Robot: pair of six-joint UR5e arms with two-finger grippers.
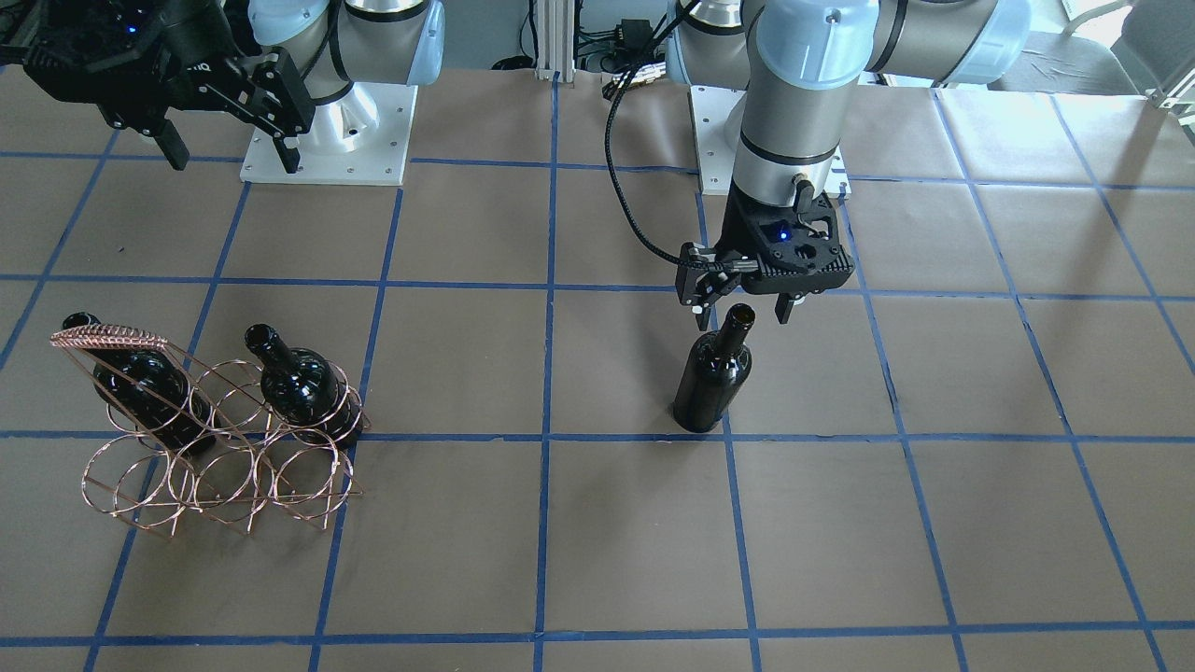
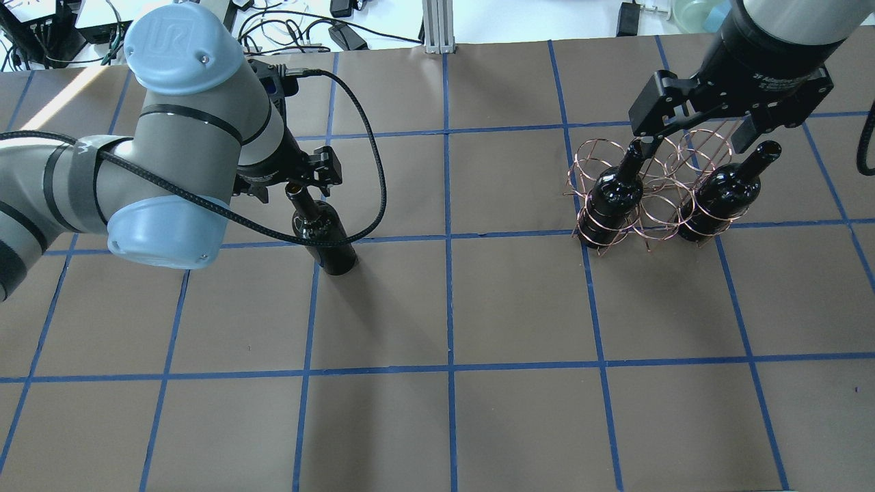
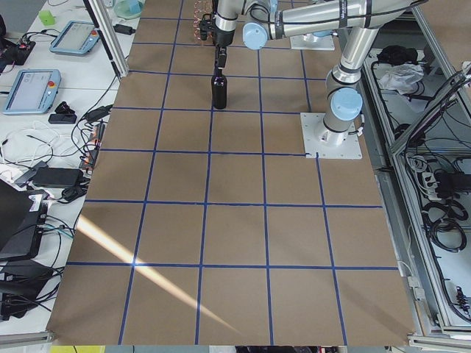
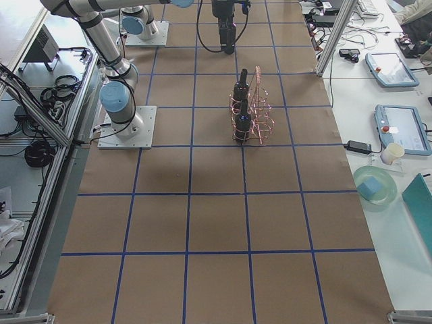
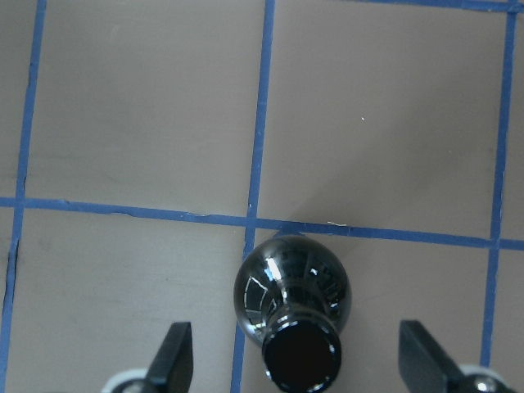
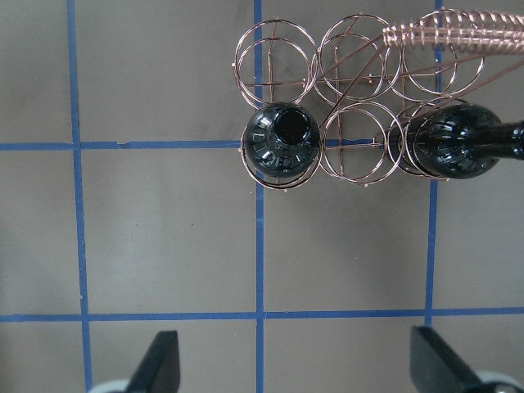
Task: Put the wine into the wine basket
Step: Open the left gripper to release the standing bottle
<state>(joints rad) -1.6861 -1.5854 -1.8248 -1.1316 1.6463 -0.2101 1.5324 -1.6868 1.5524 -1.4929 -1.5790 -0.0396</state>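
A glossy black wine bottle (image 1: 714, 373) stands upright on the brown table, also seen in the overhead view (image 2: 327, 239). My left gripper (image 1: 742, 319) is open over its mouth. In the left wrist view the fingers (image 5: 173, 356) flank the bottle top (image 5: 301, 356) without touching it. The copper wire wine basket (image 1: 215, 457) stands apart, with two more black bottles (image 2: 615, 195) (image 2: 721, 195) in its near rings. My right gripper (image 2: 692, 145) is open and empty above the basket (image 6: 352, 57).
The table is covered in brown paper with blue tape grid lines (image 1: 546, 439). The arm bases (image 1: 327, 140) stand at the robot's edge. Cables and tablets (image 3: 29, 88) lie off the table's side.
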